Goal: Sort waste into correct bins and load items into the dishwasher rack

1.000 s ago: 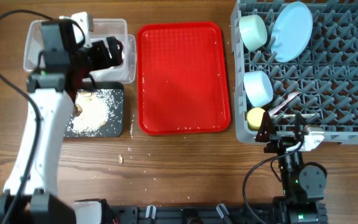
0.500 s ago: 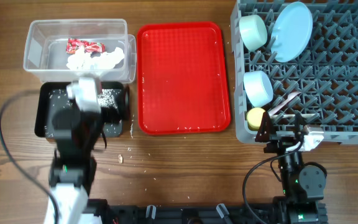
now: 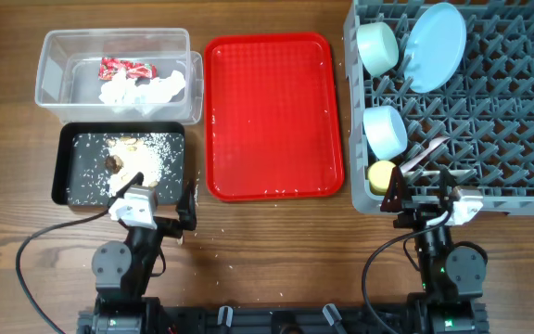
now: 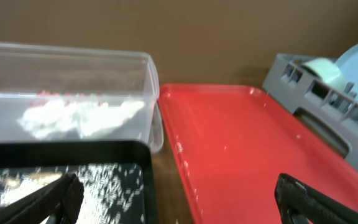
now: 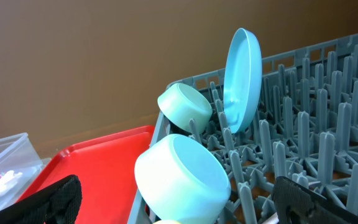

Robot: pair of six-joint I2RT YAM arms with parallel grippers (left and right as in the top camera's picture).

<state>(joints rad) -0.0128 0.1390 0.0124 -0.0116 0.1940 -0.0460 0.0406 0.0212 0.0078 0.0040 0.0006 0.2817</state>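
**Findings.** The left end effector (image 3: 160, 211) and right end effector (image 3: 422, 199) both sit at the near edge of the surface. Each has its fingers spread and holds nothing.

The red wrapper (image 3: 126, 68) and tissue (image 3: 142, 91) lie in the clear tub (image 3: 54, 56), far left. Most of the rice grains (image 3: 151, 153) are in the black tray (image 3: 60, 167) just near of it. The rack (image 3: 508, 121), at right, carries the plate (image 3: 437, 44), both bowls (image 3: 377, 44) and the yellow cup (image 3: 381, 173).

**Outstanding.** A few stray grains (image 3: 180, 237) lie on the bare surface near the black tray's right corner.

**Recommendation.** The sort looks almost complete. To clear the strays, the left arm should come down vertically. It should close low over one cluster and release well inside the tray rim. Sweeping strokes would likely scatter the grains.
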